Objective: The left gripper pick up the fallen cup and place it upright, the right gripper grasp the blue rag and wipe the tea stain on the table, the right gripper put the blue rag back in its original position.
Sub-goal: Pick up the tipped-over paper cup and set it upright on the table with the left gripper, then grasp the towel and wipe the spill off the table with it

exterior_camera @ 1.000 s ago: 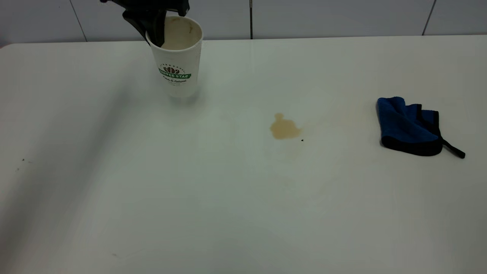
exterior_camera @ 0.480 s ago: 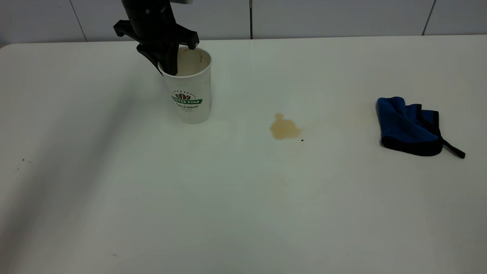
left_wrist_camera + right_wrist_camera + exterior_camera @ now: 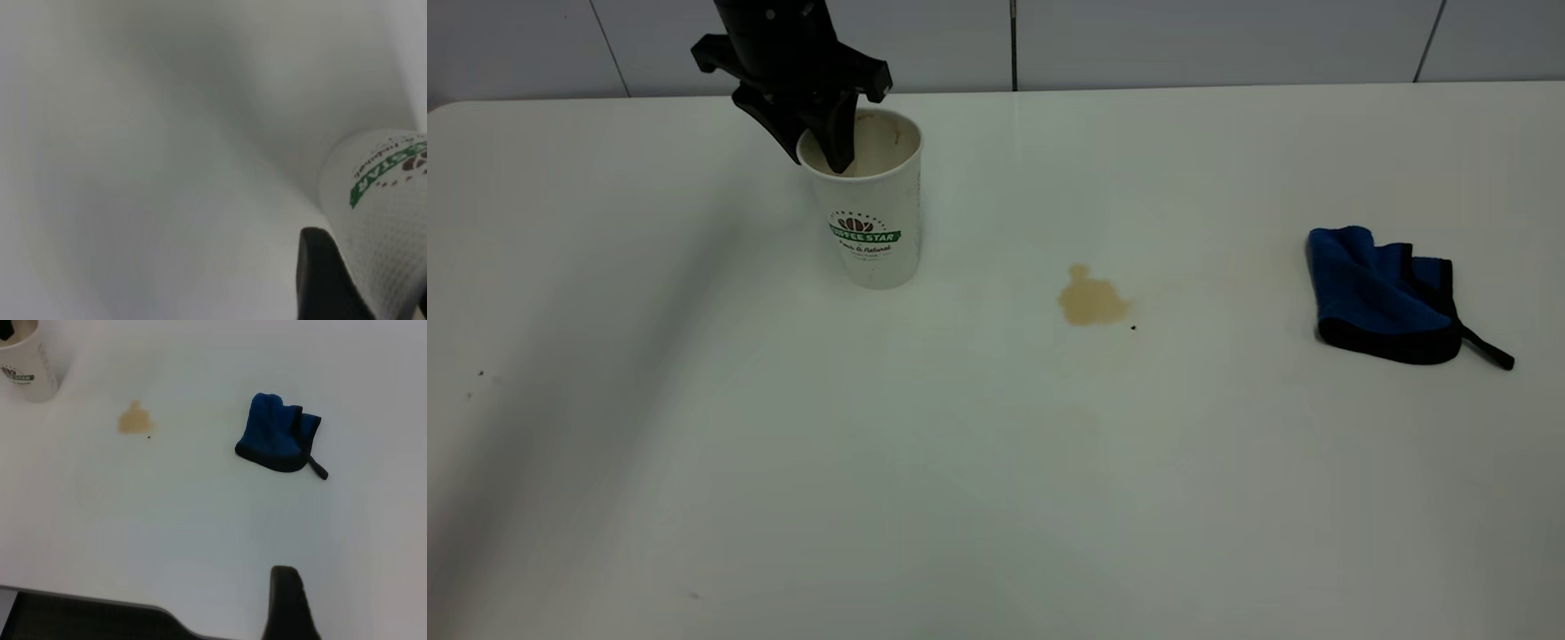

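The white cup (image 3: 867, 222) with the green COFFEE STAR logo stands upright on the table (image 3: 783, 462) at the back left. My left gripper (image 3: 814, 147) hangs over its rim, open, with one finger inside the cup and one outside. In the left wrist view a black finger (image 3: 327, 280) sits beside the cup's wall (image 3: 387, 213). The light-brown tea stain (image 3: 1092, 300) lies mid-table, to the right of the cup. The blue rag (image 3: 1383, 293) lies crumpled at the right. My right gripper (image 3: 287, 603) hovers high above the table's near side, away from the rag (image 3: 277, 433).
A tiny dark speck (image 3: 1134, 327) sits just right of the stain. A grey tiled wall (image 3: 1138, 40) runs behind the table's far edge. The right wrist view also shows the cup (image 3: 27, 367) and the stain (image 3: 135, 420).
The left gripper lowered the cup from the air onto the table, then its fingers spread apart off the rim. The stain and rag have not moved.
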Tool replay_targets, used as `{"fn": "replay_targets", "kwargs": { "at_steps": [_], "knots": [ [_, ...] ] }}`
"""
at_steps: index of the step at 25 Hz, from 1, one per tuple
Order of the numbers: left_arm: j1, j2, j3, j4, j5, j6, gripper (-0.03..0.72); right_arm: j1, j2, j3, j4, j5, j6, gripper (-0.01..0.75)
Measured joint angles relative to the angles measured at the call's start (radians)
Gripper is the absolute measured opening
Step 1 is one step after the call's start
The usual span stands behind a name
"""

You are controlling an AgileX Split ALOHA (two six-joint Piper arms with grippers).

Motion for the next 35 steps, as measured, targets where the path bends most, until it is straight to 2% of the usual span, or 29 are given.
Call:
{"fn": "replay_targets", "kwargs": {
  "at_steps": [3,12,25,29,35],
  "knots": [
    [-0.001,-0.039,0.0,0.0,0.039,0.014,0.433,0.0,0.0,0.0,0.0,0.0,0.0,0.553],
    [-0.002,-0.269,0.0,-0.074,0.213,0.063,0.443,0.0,0.0,0.0,0.0,0.0,0.0,0.553],
    [-0.002,-0.787,0.016,-0.094,0.214,-0.017,0.443,0.0,0.0,0.0,0.0,0.0,0.0,0.553],
    [-0.002,-1.014,0.225,-0.079,0.214,-0.038,0.443,0.0,0.0,0.0,0.0,0.0,0.0,0.553],
    [-0.002,-1.412,0.772,0.004,0.214,-0.041,0.443,0.0,0.0,0.0,0.0,0.0,0.0,0.553]
  ]
}}
